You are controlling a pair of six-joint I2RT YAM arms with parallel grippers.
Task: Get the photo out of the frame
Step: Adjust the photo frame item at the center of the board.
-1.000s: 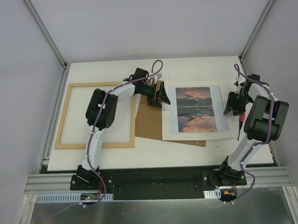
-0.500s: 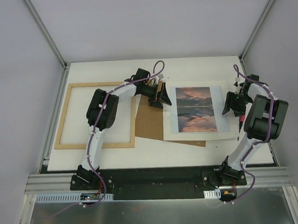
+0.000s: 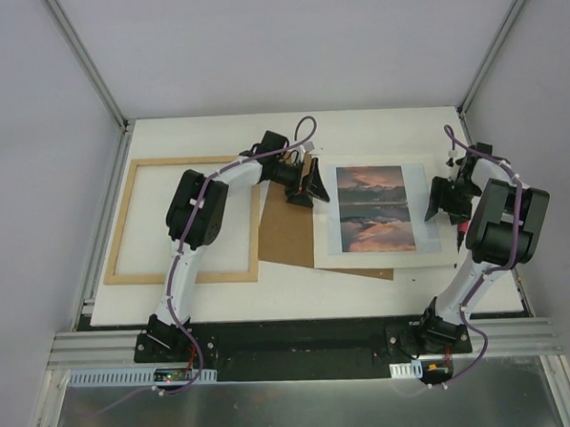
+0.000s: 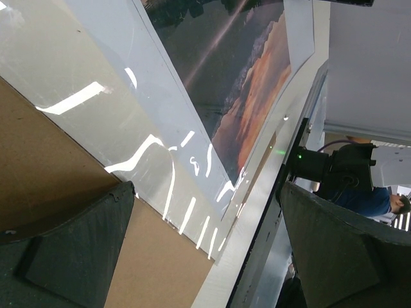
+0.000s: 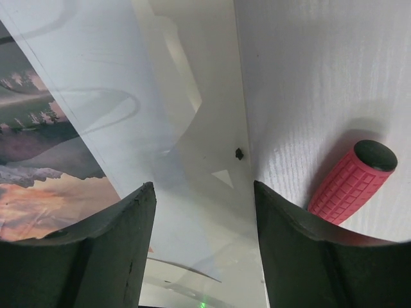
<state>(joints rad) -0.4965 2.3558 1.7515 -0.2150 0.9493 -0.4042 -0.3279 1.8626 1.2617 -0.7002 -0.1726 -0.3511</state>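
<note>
White bench (image 3: 357, 124): photo (image 3: 373, 209) lies outside the frame (image 3: 119, 227), left tool (image 3: 311, 186) spread wide at its left edge, right tool (image 3: 441, 200) parted at its right, both empty.

The frame (image 3: 120, 222) lay flat on the left part of the table (image 3: 376, 132), with the backing board (image 3: 284, 235) just to its right, between it and the photo (image 3: 374, 209). The photo lay right of centre, its left part resting on the board and its right part reaching past the board onto the table. The left gripper (image 3: 310, 183) stood at the photo's left edge over the board, the right gripper (image 3: 439, 203) at its right edge, and a tool handle (image 5: 350, 183) lay on the table just right of the photo
</note>
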